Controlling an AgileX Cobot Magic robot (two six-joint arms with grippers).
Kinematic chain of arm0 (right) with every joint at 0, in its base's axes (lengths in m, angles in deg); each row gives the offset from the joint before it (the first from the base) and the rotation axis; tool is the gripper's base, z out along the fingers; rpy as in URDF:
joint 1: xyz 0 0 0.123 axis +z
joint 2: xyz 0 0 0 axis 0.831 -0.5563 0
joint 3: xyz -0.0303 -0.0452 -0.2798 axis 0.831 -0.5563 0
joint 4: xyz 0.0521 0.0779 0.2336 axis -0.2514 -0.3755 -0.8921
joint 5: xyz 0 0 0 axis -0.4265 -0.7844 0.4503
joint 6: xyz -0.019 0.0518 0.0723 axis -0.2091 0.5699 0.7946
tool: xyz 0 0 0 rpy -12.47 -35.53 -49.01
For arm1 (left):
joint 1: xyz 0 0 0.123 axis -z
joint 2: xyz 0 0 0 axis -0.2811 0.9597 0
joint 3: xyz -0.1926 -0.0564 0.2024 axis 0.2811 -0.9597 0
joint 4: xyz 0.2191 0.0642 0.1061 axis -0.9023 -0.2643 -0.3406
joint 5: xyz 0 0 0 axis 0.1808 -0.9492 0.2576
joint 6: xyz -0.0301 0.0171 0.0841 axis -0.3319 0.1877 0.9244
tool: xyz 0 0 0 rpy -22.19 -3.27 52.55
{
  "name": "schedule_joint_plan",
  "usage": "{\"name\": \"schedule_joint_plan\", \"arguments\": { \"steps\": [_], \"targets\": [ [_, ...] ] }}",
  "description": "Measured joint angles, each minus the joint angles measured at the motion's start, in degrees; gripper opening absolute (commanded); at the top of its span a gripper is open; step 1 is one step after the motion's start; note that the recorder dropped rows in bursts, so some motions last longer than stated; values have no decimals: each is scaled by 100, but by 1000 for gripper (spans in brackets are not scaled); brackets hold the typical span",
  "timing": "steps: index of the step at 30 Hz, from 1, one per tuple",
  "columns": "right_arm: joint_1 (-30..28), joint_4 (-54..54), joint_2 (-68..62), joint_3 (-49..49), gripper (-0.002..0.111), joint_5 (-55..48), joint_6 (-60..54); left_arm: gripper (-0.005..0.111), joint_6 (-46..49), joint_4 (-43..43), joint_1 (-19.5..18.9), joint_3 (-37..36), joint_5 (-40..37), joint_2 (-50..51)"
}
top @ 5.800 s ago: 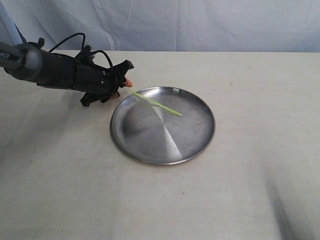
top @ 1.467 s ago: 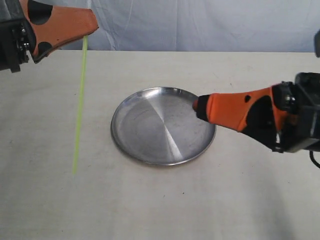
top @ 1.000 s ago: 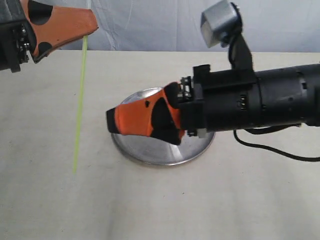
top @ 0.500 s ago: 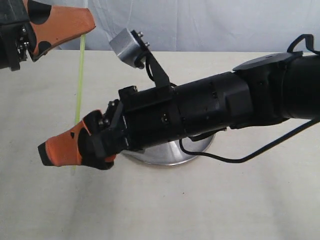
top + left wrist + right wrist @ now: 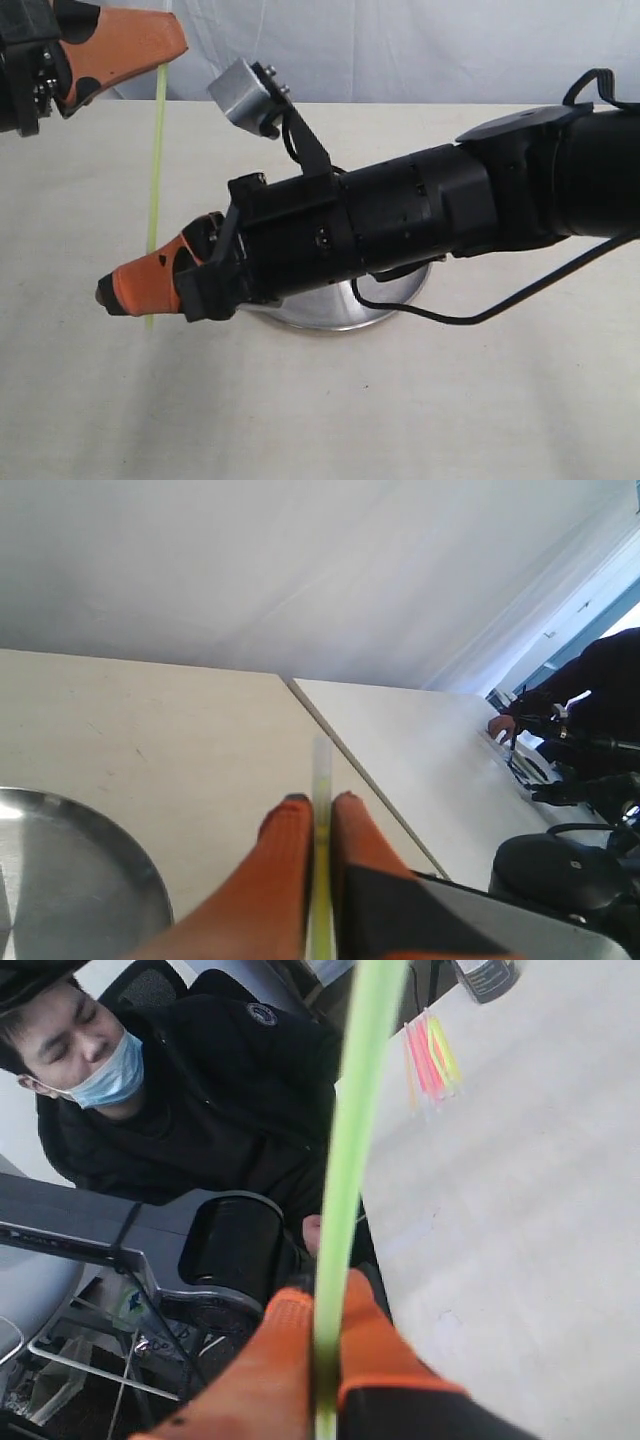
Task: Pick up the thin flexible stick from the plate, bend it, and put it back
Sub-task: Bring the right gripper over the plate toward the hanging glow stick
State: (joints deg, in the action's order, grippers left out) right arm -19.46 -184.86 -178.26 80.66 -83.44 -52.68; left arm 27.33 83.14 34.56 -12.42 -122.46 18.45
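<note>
The thin flexible stick (image 5: 157,160) hangs nearly upright above the table, left of the plate, pale yellow-green and straight. My left gripper (image 5: 176,50) is shut on its top end; in the left wrist view the stick (image 5: 321,780) runs between the two orange fingers (image 5: 287,825). My right gripper (image 5: 108,292) reaches across from the right and is shut on the lower part; in the right wrist view the stick (image 5: 350,1110) rises out of the closed gripper (image 5: 325,1305). The plate (image 5: 330,316) is mostly hidden behind the right arm; part of its rim (image 5: 150,880) also shows.
The right arm's black body (image 5: 420,215) stretches over the plate, with a cable (image 5: 470,315) drooping beneath it. A masked person (image 5: 100,1050) sits beyond the table edge. A bundle of coloured sticks (image 5: 430,1055) lies on the table. A white curtain (image 5: 400,45) backs the scene.
The right arm swept from the right across the plate to the stick's lower part and closed on it. The left gripper kept the stick hanging, having lifted it from the plate earlier.
</note>
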Motion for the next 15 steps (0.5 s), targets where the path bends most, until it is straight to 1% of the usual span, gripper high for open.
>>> {"name": "schedule_joint_plan", "arguments": {
  "steps": [8,15],
  "targets": [
    [0,-215,0,8,-1,-234,0,0,0,-46,0,171,-40,138],
    [-10,-32,374,8,-1,642,78,0,0,77,0,536,-202,766]
  ]
}}
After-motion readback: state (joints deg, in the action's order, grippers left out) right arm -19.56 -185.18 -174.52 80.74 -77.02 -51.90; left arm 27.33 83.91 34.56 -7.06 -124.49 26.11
